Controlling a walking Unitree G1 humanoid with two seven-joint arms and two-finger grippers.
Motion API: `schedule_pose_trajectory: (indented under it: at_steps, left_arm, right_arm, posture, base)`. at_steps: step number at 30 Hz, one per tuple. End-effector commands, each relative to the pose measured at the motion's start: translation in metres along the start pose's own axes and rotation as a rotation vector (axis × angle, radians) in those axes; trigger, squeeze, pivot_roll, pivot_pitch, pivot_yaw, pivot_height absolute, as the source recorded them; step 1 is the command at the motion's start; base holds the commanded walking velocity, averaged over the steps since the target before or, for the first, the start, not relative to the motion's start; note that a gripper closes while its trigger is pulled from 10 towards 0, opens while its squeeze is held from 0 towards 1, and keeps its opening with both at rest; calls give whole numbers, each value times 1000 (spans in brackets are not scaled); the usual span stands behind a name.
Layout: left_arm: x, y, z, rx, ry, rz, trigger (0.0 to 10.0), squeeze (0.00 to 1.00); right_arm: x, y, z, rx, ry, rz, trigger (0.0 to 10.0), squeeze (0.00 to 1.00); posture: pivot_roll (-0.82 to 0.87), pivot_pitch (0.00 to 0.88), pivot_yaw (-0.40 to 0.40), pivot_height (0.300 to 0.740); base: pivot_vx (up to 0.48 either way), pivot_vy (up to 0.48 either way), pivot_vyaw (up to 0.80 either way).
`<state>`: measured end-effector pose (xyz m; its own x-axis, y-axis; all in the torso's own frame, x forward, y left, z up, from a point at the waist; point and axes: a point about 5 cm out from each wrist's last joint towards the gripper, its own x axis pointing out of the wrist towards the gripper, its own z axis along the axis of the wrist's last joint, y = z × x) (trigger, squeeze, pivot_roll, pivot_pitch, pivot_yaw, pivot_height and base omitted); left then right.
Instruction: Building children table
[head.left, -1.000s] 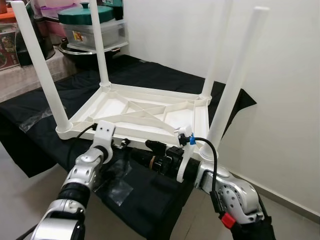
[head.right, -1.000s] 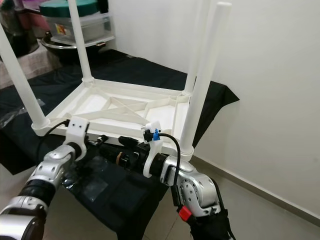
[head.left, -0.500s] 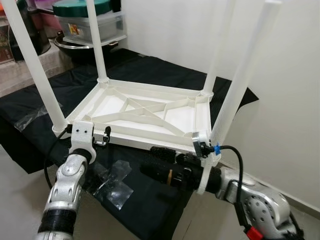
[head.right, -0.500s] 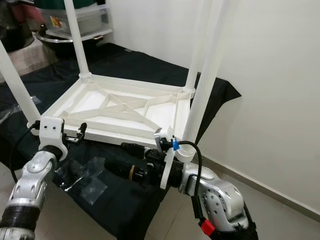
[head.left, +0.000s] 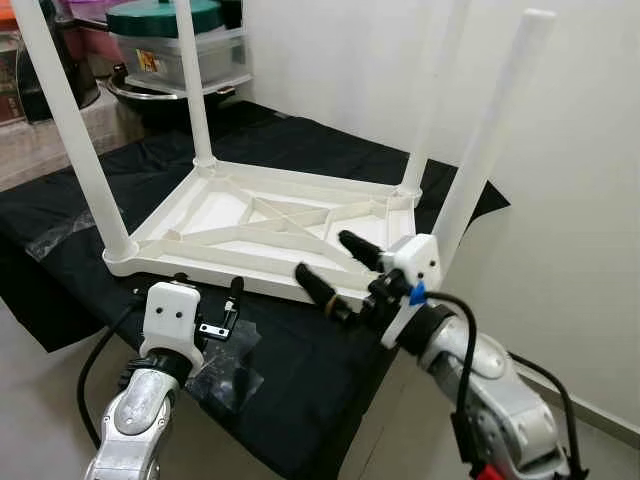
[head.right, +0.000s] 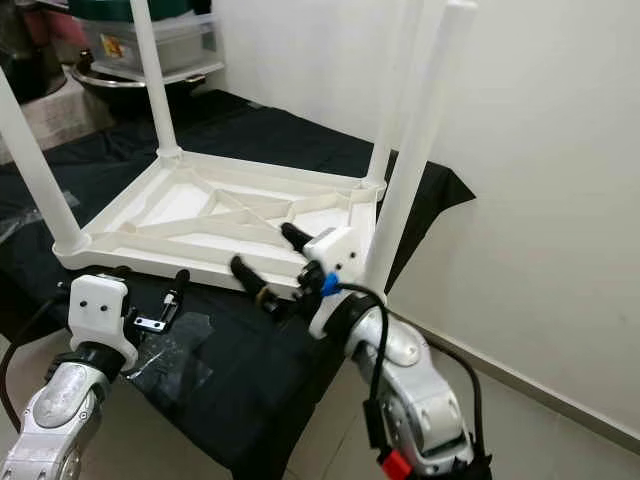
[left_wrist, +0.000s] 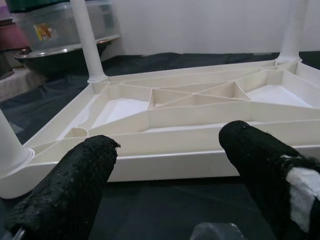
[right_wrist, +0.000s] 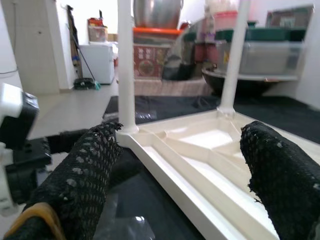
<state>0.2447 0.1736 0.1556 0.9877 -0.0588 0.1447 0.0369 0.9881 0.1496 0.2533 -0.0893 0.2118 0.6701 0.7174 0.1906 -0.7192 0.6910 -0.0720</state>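
Note:
The white children's table lies upside down on a black cloth, its four legs pointing up: near left leg, far left leg, far right leg, near right leg. My left gripper hovers just in front of the table's front rim, open and holding nothing. In the left wrist view its fingers frame that rim. My right gripper is open over the front rim near the right corner, pointing left. Its fingers are empty.
A crumpled clear plastic wrapper lies on the cloth below the left gripper. Stacked plastic boxes with a green lid and a metal pot stand behind the table on the left. A white wall stands close on the right.
My right gripper has risen from low in front of the table up to its front rim. My left gripper has drawn back and up from the front left corner.

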Motion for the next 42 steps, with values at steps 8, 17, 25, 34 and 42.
schedule_pose_trajectory:
  at_steps: [8, 17, 25, 34, 42]
  left_arm:
    - [-8, -3, 8, -2, 14, -1, 10000, 0]
    - [-8, -5, 9, 8, 16, -10, 10000, 0]
    - [-7, -8, 10, 10, 22, -21, 10000, 0]
    - [-4, -10, 11, 18, 15, -24, 10000, 0]
    - [-3, -16, 11, 18, 11, -56, 10000, 0]
  right_arm:
    - [-4, -10, 3, -172, -56, -159, 10000, 0]
    - [-6, -15, -7, -181, -26, -233, 10000, 0]
    - [-5, -16, -11, -189, -33, -265, 10000, 0]
    - [-5, -16, -13, -184, -31, -279, 10000, 0]
    - [-6, -16, -13, -177, -31, -280, 10000, 0]
  posture:
    - [46, 0, -88, 740]
    - [48, 0, -86, 740]
    - [46, 0, -83, 740]
    - [44, 0, -84, 740]
    - [40, 0, -83, 740]
  base:
    - [0, 0, 0]
    - [0, 0, 0]
    - [-78, 0, 0]
    - [-185, 0, 0]
    - [0, -199, 0]
